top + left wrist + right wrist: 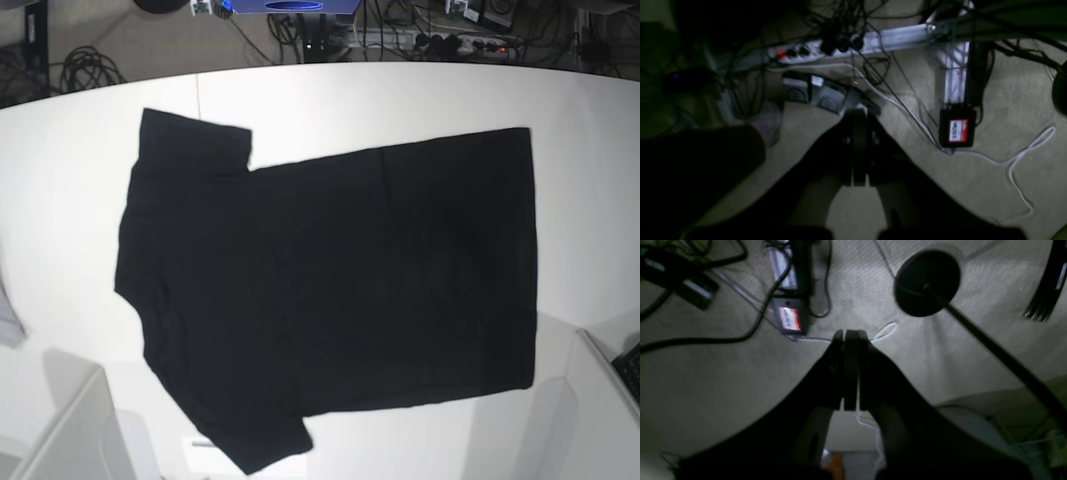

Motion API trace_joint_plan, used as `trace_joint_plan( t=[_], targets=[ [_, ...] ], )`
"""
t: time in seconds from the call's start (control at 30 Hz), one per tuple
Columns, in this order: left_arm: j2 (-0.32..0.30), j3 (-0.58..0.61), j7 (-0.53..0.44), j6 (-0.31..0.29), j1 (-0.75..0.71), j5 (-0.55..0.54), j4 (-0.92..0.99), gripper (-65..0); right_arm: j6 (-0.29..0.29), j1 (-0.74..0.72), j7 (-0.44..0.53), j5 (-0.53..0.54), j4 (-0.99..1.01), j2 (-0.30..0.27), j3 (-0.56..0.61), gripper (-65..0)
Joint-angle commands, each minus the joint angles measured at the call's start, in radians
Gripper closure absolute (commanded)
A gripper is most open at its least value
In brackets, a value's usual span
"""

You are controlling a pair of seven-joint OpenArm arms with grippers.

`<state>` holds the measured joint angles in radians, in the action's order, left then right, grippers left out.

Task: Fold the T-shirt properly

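White tabletop [330, 95] fills your base view, with cables and a power strip [450, 42] on the floor beyond its far edge. On it the T-shirt [330, 285] lies spread flat, plain black side up, collar end toward that view's left, hem toward its right, one sleeve pointing to the far edge and the other to the near edge. You can see no fold in it yet, so by these pictures the whole job is ahead of you: sleeves in, sides over, then the body doubled.

Only the tips of your grippers show in the base view, at its top edge. Both wrist cameras look down at beige carpet and wiring, not at the shirt, so you are well off the cloth. Your left gripper [858, 146] has its jaws pressed together with nothing between them; your right gripper [850, 370] is closed the same way, also empty
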<state>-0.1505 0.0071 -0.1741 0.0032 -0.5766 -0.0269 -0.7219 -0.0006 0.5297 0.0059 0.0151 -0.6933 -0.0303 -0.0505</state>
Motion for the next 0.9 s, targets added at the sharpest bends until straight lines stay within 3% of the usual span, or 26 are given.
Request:
trace_joint_plan(
  t=[0.0, 0.1, 0.17, 0.4, 0.53, 0.63, 0.87],
  targets=[
    [-0.008, -0.003, -0.009, 0.002, -0.038, -0.006, -0.051, 0.0, -0.005, 0.033, -0.011, -0.004, -0.064, -0.007, -0.038, 0.0],
    [-0.011, -0.017, -0.011, 0.002, -0.122, -0.008, -0.167, 0.0, -0.005, 0.102, -0.07, -0.004, -0.22, 0.003, -0.105, 0.0],
    [-0.047, -0.017, -0.011, 0.002, -0.174, -0.009, -0.233, 0.0, -0.005, 0.146, -0.099, -0.004, -0.312, 0.007, -0.134, 0.0],
    [-0.125, -0.019, -0.02, 0.002, -0.329, -0.1, -0.442, 0.0, -0.005, 0.267, -0.194, -0.004, -0.559, 0.008, -0.148, 0.0],
    [-0.134, -0.104, -0.255, 0.002, -0.441, -0.133, -0.534, 0.0, -0.006, 0.307, -0.231, 0.096, -0.656, 0.007, -0.15, 0.0],
    [-0.107, -0.172, -0.413, 0.002, -0.484, -0.109, -0.552, 0.0, -0.006, 0.318, -0.284, 0.184, -0.734, 0.003, -0.187, 0.0],
    [-0.1, -0.261, -0.45, 0.002, -0.523, -0.153, -0.624, 0.0, -0.006, 0.355, -0.364, 0.204, -0.954, 0.007, -0.259, 0.0]
  ],
)
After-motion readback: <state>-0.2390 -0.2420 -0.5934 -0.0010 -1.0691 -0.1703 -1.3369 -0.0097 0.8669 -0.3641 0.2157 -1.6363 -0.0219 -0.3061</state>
